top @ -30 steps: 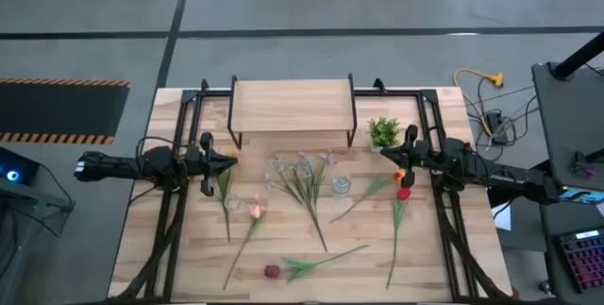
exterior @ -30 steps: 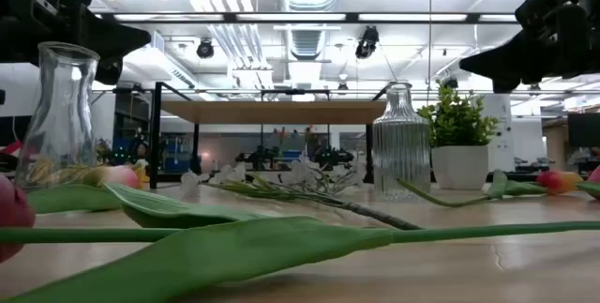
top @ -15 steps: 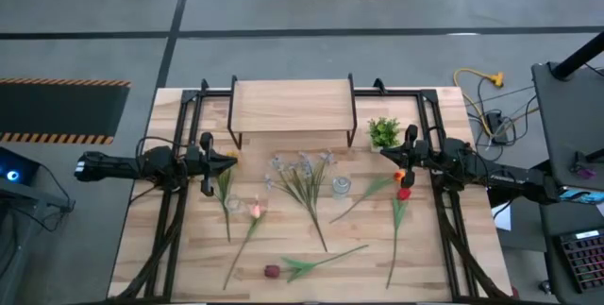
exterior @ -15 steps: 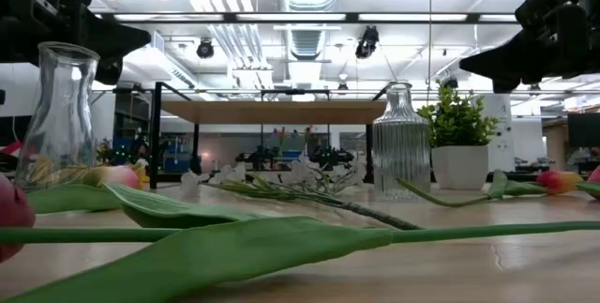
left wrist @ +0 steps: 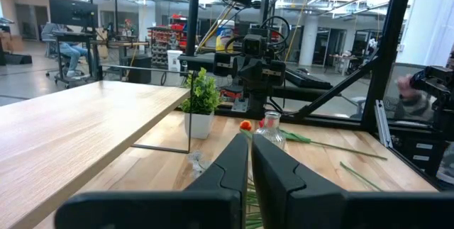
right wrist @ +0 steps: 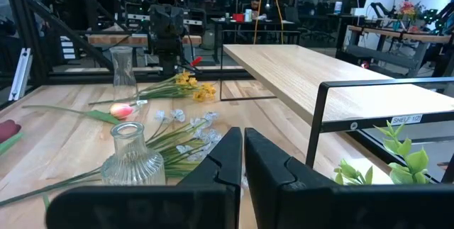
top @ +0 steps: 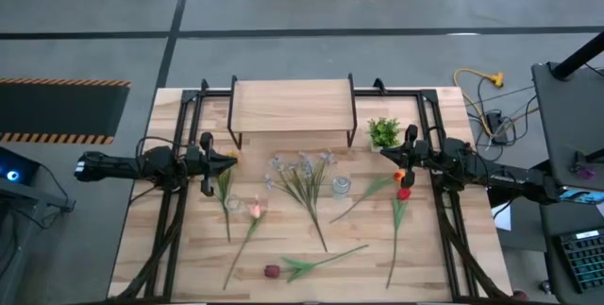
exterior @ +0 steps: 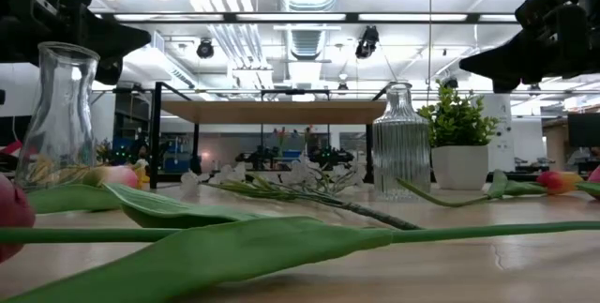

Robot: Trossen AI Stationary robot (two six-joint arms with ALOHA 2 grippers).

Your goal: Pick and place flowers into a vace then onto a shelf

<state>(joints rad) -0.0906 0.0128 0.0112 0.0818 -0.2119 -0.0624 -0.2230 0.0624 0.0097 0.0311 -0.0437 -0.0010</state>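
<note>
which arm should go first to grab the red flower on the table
Right. The right tool hangs almost directly above the red flower, near the ribbed vase. The left tool waits across the table, over the yellow spray.

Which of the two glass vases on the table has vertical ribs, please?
The ribbed vase, standing toward the right arm's side near the potted plant. The other, the smooth vase on the left arm's side, has plain, unribbed glass.

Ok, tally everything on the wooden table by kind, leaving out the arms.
Clear glass vases: 2
Tulip-like flowers, pink, maroon, red, orange: 4
Sprays of small blossoms, white, yellow: 2
Bushy green potted plant: 1
Wooden-topped shelf on black legs: 1
Total: 10
</note>
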